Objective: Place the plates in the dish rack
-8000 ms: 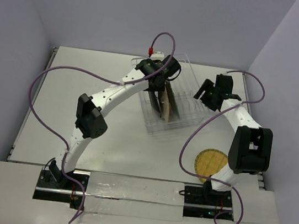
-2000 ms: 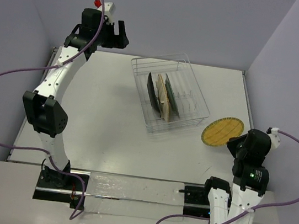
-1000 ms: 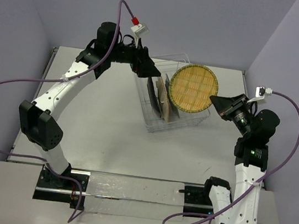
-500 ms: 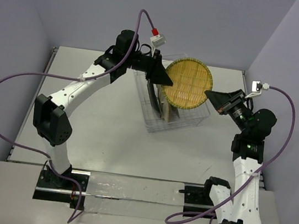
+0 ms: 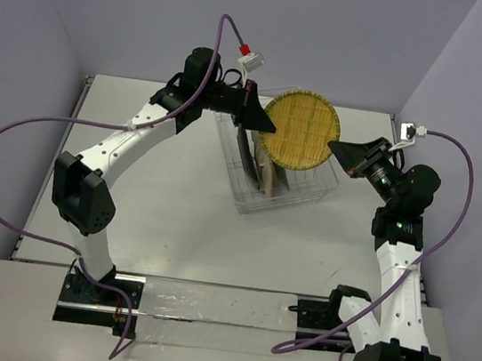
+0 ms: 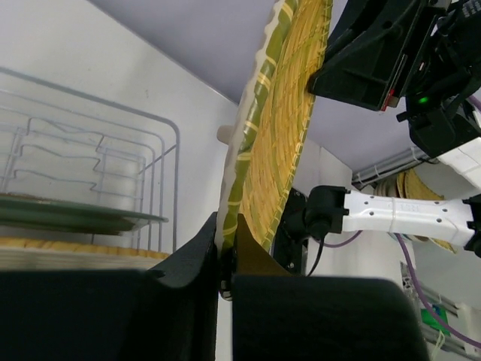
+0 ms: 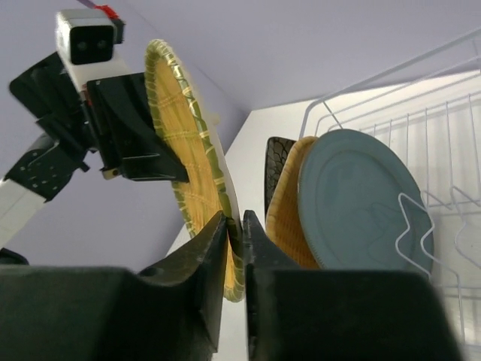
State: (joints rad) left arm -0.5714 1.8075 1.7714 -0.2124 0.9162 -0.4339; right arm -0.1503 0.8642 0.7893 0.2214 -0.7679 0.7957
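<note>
The tan woven round plate point(image 5: 300, 130) hangs upright in the air over the dish rack point(image 5: 315, 194), held from both sides. My left gripper point(image 5: 269, 129) is shut on its left rim, and my right gripper point(image 5: 334, 147) is shut on its right rim. In the left wrist view the rim of the round plate point(image 6: 278, 128) runs between my left gripper's point(image 6: 227, 229) fingers. The right wrist view shows my right gripper point(image 7: 242, 226) pinching the round plate point(image 7: 188, 150). Three plates stand in the rack: black point(image 7: 276, 162), tan woven rounded square point(image 7: 289, 210), grey-blue point(image 7: 361, 203).
The wire rack point(image 7: 421, 98) sits slanted at the back middle of the white table point(image 5: 158, 196). Grey-purple walls close in the back and both sides. Purple cables point(image 5: 13, 140) loop out from both arms.
My right arm carried the round plate from the table up over the rack. My left arm swung in, and its jaws closed on the plate's left rim.
</note>
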